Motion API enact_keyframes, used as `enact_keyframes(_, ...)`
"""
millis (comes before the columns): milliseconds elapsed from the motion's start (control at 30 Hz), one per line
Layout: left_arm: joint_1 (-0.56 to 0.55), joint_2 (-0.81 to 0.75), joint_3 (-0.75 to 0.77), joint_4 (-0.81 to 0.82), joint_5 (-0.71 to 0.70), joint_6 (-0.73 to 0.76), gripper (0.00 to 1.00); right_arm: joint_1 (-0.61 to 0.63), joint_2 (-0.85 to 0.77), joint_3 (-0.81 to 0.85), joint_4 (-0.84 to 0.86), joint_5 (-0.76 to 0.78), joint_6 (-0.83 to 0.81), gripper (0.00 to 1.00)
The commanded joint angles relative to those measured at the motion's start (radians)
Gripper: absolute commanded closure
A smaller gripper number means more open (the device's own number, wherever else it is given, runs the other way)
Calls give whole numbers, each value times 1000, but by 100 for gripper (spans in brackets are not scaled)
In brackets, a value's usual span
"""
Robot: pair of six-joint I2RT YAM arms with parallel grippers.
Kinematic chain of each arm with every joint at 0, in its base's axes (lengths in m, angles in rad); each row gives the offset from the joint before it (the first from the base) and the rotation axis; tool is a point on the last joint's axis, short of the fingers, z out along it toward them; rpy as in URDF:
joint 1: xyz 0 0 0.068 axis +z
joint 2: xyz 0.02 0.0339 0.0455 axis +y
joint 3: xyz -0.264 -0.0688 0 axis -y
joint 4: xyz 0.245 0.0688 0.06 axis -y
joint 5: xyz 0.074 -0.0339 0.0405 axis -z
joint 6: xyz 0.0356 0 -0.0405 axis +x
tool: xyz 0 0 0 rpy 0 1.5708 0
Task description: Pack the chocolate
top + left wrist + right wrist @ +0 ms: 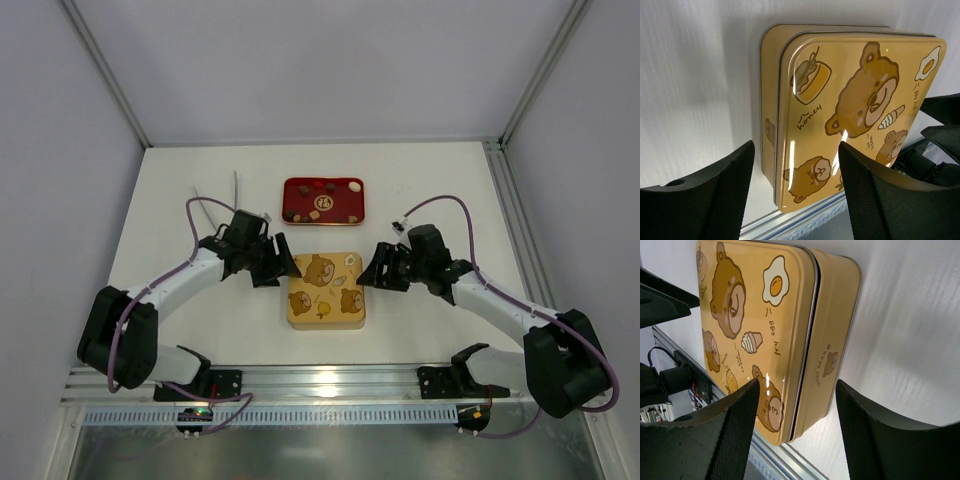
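The chocolate [313, 214], tiny dark-brown and cream pieces, lies scattered in the red tray [322, 180] near the middle of the worktop's [200, 190] far edge. A closed bear-print tin [325, 290] sits nearer. The left gripper [281, 262] and right gripper [372, 270] flank it, fingers spread, holding nothing. White worktop stretches to both side edges.

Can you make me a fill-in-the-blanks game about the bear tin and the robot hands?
1. The chocolates lie on the ___ tray.
2. The tin is not open but ___.
3. The left gripper and right gripper hold nothing; both are ___.
4. The tin sits ___ the two grippers.
Missing words: red; shut; open; between.
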Motion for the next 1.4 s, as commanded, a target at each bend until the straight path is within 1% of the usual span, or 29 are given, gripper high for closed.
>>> enact_keyframes(0, -3, 23, 6, 52, 40, 6, 33, 11, 8, 47, 1, 46, 1, 36)
enact_keyframes(600, -61, 94, 78, 66, 46, -26, 34, 61, 78, 80, 10, 78, 12, 37)
enact_keyframes(900, -92, 138, 143, 8, 34, -25, 35, 80, 86, 81, 19, 80, 26, 37)
enact_keyframes(1000, -97, 152, 146, -1, 26, -25, 36, 83, 100, 78, 26, 80, 31, 39)
enact_keyframes(1033, -97, 158, 146, -10, 20, -23, 36, 83, 104, 76, 26, 83, 34, 42)
enact_keyframes(1067, -97, 164, 144, -14, 15, -22, 37, 83, 110, 73, 26, 85, 34, 43)
enact_keyframes(1233, -97, 172, 118, -27, -35, -17, 38, 83, 132, 55, 32, 104, 34, 43)
enact_keyframes(1367, -97, 195, 83, -32, -60, -15, 41, 83, 163, 43, 38, 121, 32, 46)
